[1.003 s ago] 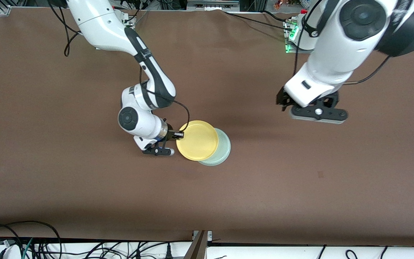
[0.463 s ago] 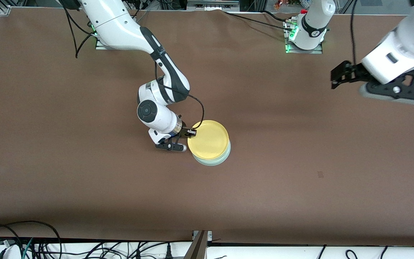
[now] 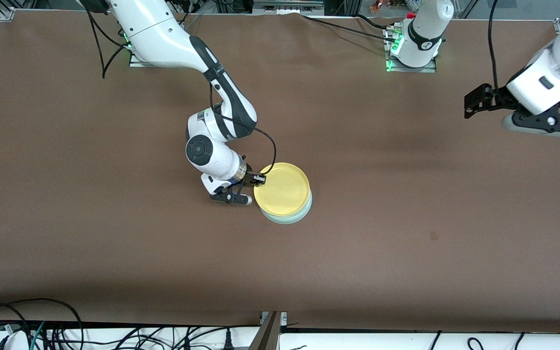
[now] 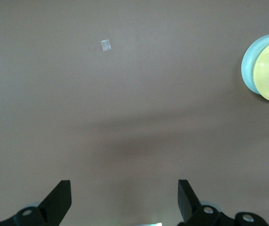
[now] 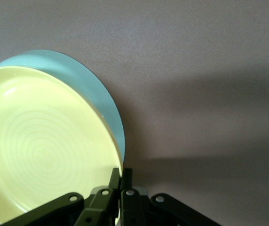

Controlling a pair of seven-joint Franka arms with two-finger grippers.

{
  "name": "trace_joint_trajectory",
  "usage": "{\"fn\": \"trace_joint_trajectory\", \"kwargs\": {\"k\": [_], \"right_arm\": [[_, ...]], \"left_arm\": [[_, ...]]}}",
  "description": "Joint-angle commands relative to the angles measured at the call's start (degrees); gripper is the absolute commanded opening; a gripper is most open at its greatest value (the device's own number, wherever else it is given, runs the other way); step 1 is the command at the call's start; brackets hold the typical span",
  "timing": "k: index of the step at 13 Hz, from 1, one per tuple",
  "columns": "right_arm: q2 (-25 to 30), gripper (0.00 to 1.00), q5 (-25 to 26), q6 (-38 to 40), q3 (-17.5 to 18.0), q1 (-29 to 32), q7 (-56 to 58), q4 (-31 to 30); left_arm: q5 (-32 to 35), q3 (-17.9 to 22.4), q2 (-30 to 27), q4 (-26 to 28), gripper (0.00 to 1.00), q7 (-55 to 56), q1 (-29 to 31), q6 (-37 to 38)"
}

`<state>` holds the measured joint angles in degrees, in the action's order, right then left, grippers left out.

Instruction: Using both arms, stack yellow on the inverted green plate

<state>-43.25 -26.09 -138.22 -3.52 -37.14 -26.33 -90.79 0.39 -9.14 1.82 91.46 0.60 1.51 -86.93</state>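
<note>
The yellow plate (image 3: pixel 282 189) lies on top of the pale green plate (image 3: pixel 300 212) near the table's middle, covering most of it. My right gripper (image 3: pixel 260 179) is shut on the yellow plate's rim at the side toward the right arm's end. In the right wrist view the fingers (image 5: pixel 123 178) pinch the yellow plate (image 5: pixel 40 150) rim, with the green plate (image 5: pixel 92 89) showing under it. My left gripper (image 3: pixel 474 101) is open and empty, high over the table's left-arm end. Its wrist view shows both plates (image 4: pixel 266 70) in the distance.
The brown table (image 3: pixel 406 218) holds a small pale mark (image 3: pixel 433 236), which also shows in the left wrist view (image 4: pixel 106 45). Cables lie along the table's near edge (image 3: pixel 114 335). The arm bases stand at the top edge.
My right gripper carried the yellow plate toward the left arm's end and onto the green plate. My left arm swung up and away to the table's left-arm end.
</note>
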Motion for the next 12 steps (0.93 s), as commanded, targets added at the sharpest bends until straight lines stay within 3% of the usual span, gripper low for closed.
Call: {"fn": "trace_joint_trajectory", "kwargs": {"k": [1,5,7,8,9,12], "right_arm": [[-1.22,0.0,-0.89,-2.22,-0.43,-1.18,-2.39,0.53],[-2.36,0.0,-0.8,-3.19,-0.43,-1.97,-3.99,2.28],[-2.45,0.0,-0.8,-3.19,-0.43,-1.97,-3.9,2.37],[-2.45,0.14,-0.8,-3.19,-0.43,-1.97,-3.64,2.46],[-2.28,0.99,-0.63,-3.11,-0.52,-1.89,-3.38,2.55],[-1.05,1.0,-0.1,0.91,-1.13,-0.23,-2.94,6.14]], "left_arm": [[-1.1,-0.61,-4.55,8.65,1.0,-1.21,1.22,-5.17],[-1.27,-0.09,-3.31,7.16,1.0,-0.25,2.36,-4.83],[-1.45,0.09,-2.53,3.75,1.0,-0.16,3.06,-3.69],[-1.53,0.0,-1.91,0.6,1.0,-0.25,3.67,-0.99],[-1.54,0.0,-0.43,-2.91,1.0,-0.33,3.68,2.09],[-0.75,-0.52,0.11,-5.85,1.0,0.01,2.9,4.84]]}}
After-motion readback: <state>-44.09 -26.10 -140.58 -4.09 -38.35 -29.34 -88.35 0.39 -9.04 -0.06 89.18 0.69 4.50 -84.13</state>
